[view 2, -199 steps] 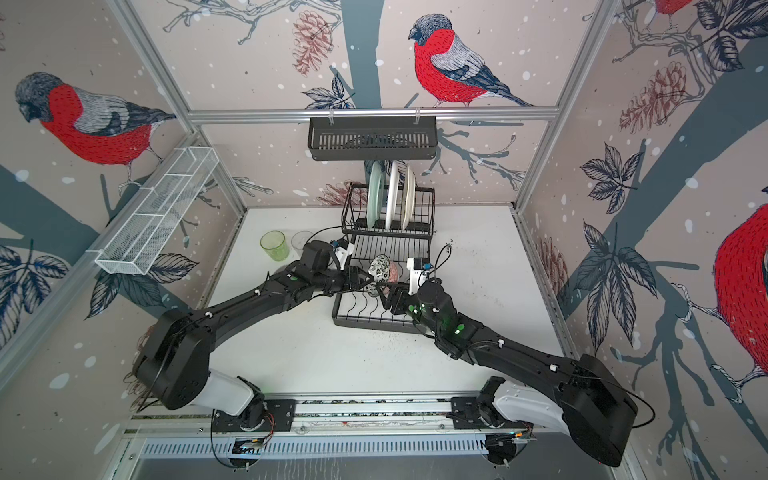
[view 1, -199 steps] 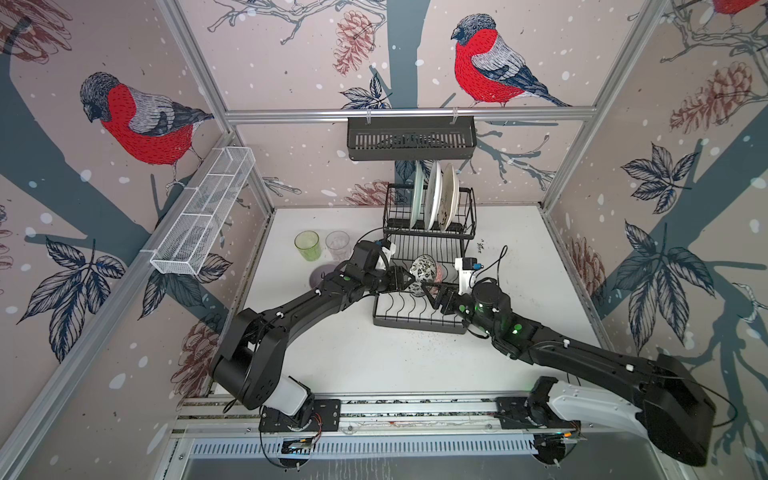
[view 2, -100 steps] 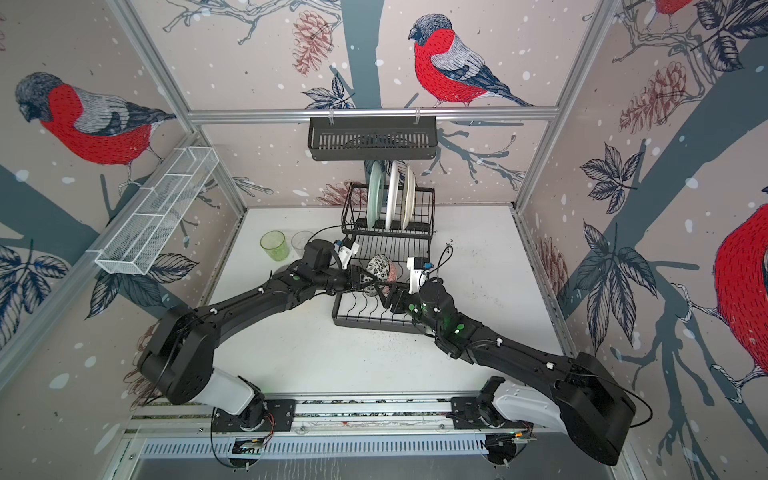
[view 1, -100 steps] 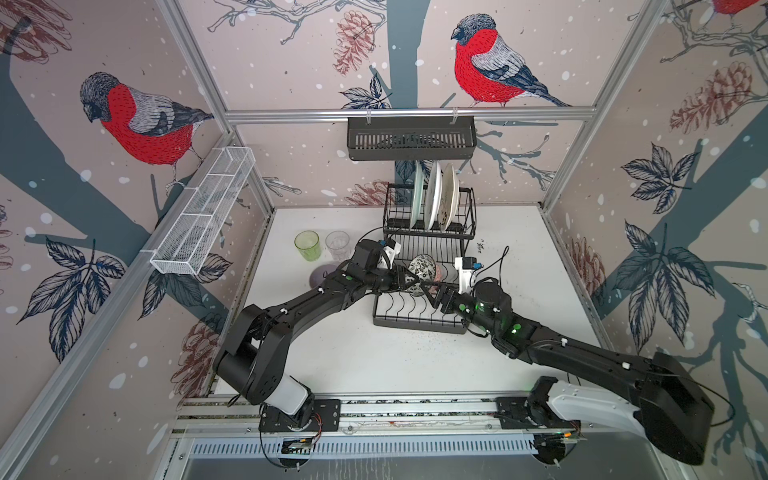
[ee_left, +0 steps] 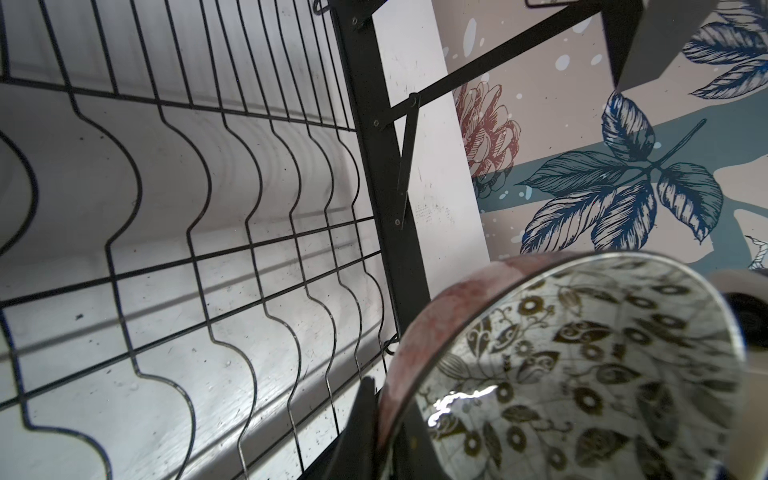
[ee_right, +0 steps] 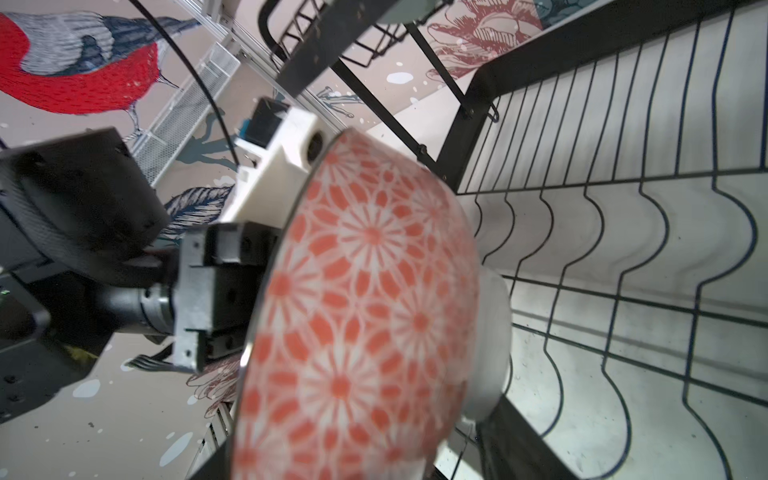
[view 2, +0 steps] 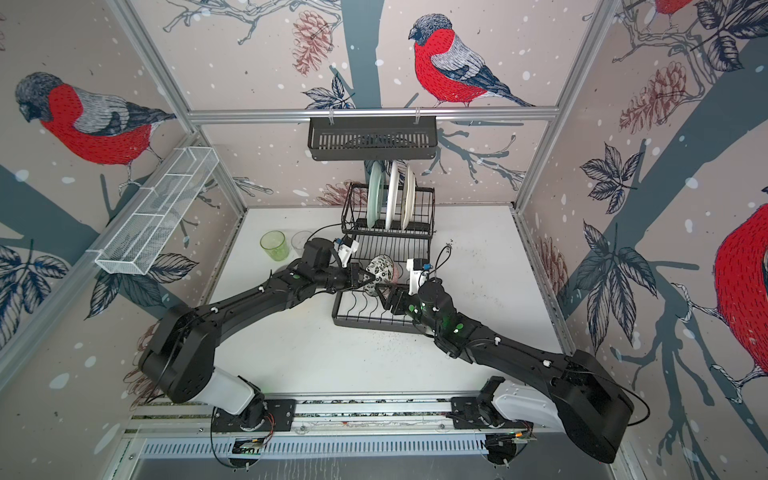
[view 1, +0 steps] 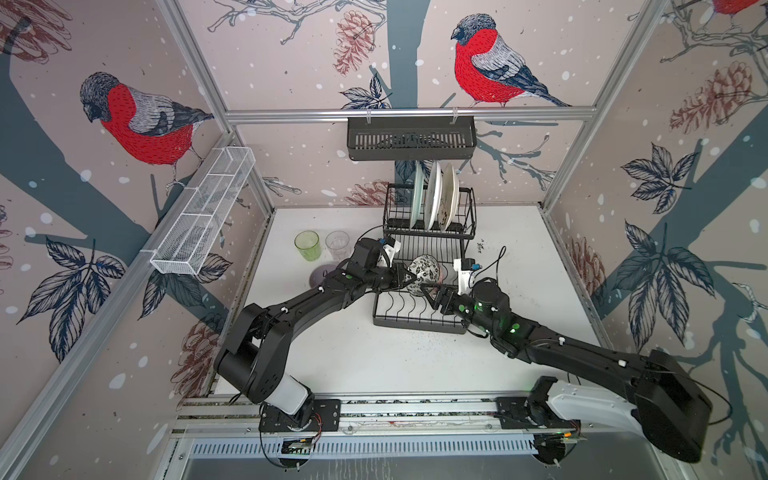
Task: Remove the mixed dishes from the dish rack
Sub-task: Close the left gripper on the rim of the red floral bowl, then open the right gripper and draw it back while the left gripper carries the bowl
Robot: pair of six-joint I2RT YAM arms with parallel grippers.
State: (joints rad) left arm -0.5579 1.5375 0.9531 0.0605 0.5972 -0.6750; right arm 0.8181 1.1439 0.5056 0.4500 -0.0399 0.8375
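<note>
Nearest, at 6 o'clock on the white table (view 1: 374, 353), the two arm bases sit on their rail and both arms reach in toward the middle. Just beyond, the low tray of the dish rack (view 1: 415, 324) shows bare wires in both top views. A patterned bowl (view 1: 424, 268) is tipped on its side above that tray with a claw on each side of it. The left claw (view 1: 409, 279) comes in from 9 o'clock and is pinched tight on the rim. The left wrist view shows its fingers (ee_left: 361, 415) clamped either side of the bowl's (ee_left: 582, 374) edge. The right claw (view 1: 426, 287) comes in from 5 o'clock with its jaws fairly wide. In the right wrist view the bowl's (ee_right: 365, 311) body sits between them, so it looks to be gripping too. This reads as a handover partway through the unloading. The next move probably calls for the right claw to let go before the left one lifts, or the two will pull against each other. The left one must then carry the bowl toward 9 o'clock and clear the rack's side bar. At 10 o'clock from the bowl a lilac bowl (view 1: 318, 275), a green glass (view 1: 307, 245) and a clear glass (view 1: 337, 245) stand on the table, already out. Farthest, at 12 o'clock, three plates (view 1: 434, 195) stand upright in the raised tier, waiting their turn
</note>
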